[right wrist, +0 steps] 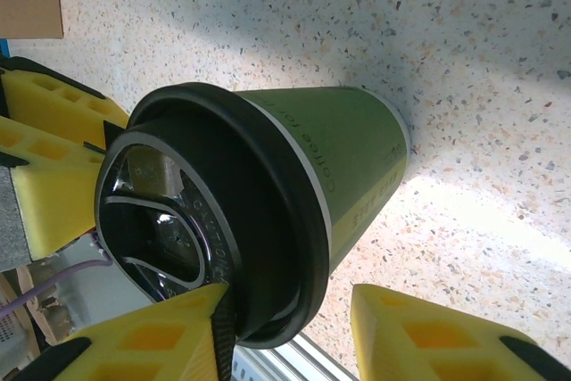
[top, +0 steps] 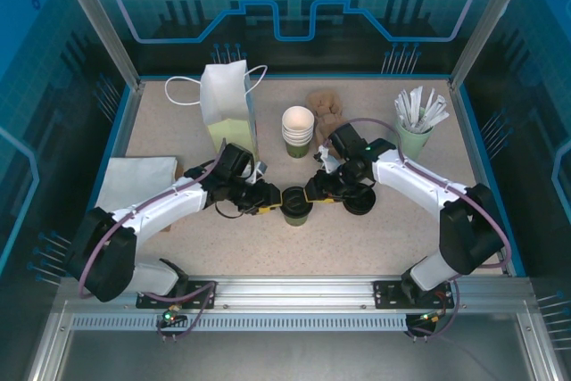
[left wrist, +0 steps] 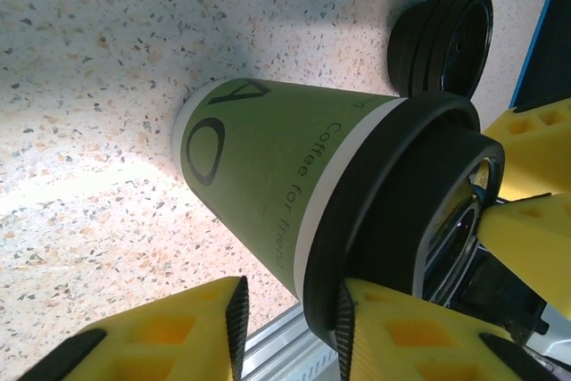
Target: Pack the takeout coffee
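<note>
"Top external view first: where was the takeout coffee?"

"Upright on the table, near the middle, just in front of the stack of cups. The left gripper and the right gripper met it from opposite sides, so the cup sat between the 2."

"Was it capped?"

"Yes. The black lid sat on it, with a white band of rim showing beneath in the right wrist view."

"And the grip?"

"In the left wrist view the left gripper stood partly open, straddling the lid's edge. 1 finger lay against the lid, and bare table showed between the other and the cup wall. The right gripper was much the same: 1 pad at the lid's rim, the other apart from the green wall. I judged that neither had clamped it."

"Why 2 arms on 1 cup?"

"My guess was that 1 would steady the cup while the other pressed the lid home. A tall, light cup could tip under a push from 1 side."

"Where would it go?"

"Probably into the paper bag, which stood upright behind the left arm, handles up. The spare lids lay just beside the cup, on the right gripper's side."
</note>
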Robot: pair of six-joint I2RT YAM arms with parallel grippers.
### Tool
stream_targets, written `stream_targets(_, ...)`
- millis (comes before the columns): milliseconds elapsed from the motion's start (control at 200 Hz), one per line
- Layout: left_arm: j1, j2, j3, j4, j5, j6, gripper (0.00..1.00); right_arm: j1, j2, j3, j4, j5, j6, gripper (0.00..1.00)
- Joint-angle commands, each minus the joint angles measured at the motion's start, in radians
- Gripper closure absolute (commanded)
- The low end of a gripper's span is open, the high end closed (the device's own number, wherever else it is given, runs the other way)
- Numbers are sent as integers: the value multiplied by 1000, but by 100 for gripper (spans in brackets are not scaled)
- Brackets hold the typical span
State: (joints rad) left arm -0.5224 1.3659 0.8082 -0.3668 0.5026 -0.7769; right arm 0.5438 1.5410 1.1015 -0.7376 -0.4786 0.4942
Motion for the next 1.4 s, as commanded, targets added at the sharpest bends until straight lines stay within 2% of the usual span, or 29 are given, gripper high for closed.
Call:
stream_targets(0,6,31,-30,-67,-39,36,70,14,36,8,-84,63,-19,62)
stream_targets(395,6,43,-74,-82,-57,53,75,16,103,-5,-154,96,-34,66)
stream_targets(760,7,58,-97,-75,-73,57,75,16,136,-24,-199,167,-47,68)
stream_targets(986,6,58,-75,-74,-70,55,75,15,125,0,-199,169,-44,68)
stream_targets(1396,6,68,-75,-75,-75,63,75,29,206,-29,-217,210,-66,68)
